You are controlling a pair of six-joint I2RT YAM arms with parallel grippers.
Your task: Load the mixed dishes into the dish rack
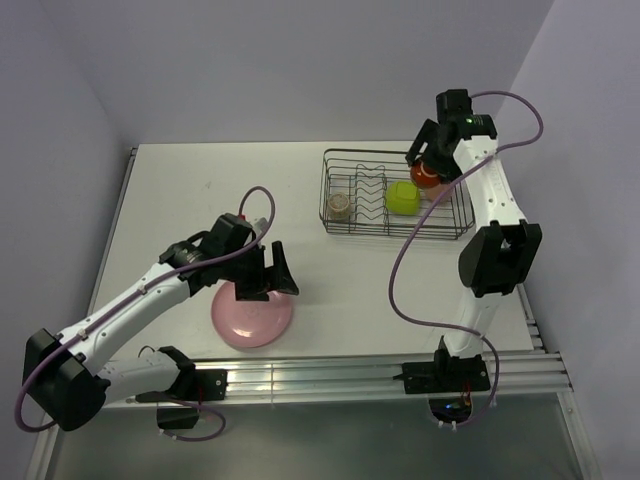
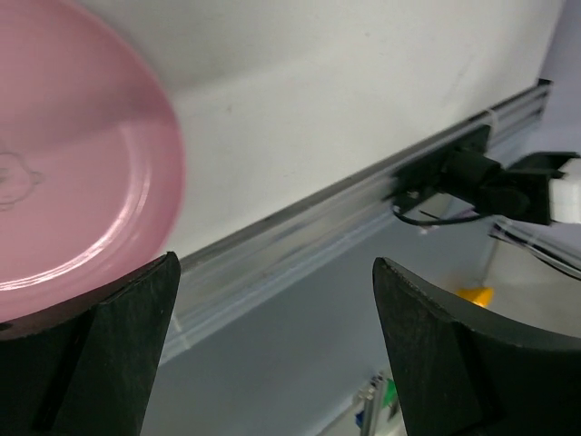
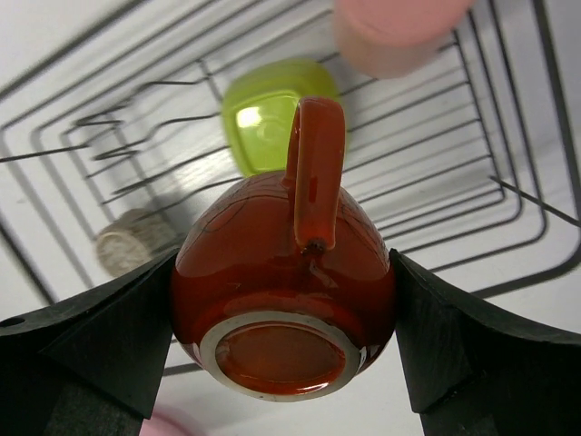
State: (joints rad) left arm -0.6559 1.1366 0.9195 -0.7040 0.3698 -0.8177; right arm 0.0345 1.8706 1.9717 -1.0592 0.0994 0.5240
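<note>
Right tool (image 3: 283, 313) pinching dark red mug (image 3: 277, 254), dish rack (image 1: 450, 215) beneath, tumbler (image 3: 390, 36) ahead blurred and cropped, left tool (image 2: 272, 350) spread, pink plate (image 2: 64, 173) cut off beside its left finger.

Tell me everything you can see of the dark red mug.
The dark red mug looks like glossy glazed ceramic. It is round-bellied, with one loop handle and a pale unglazed foot ring. Its base faces the wrist camera and its mouth is hidden. The right hand clamps it between both fingers over the right end of the dish rack. Contact with the wires cannot be told.
</note>
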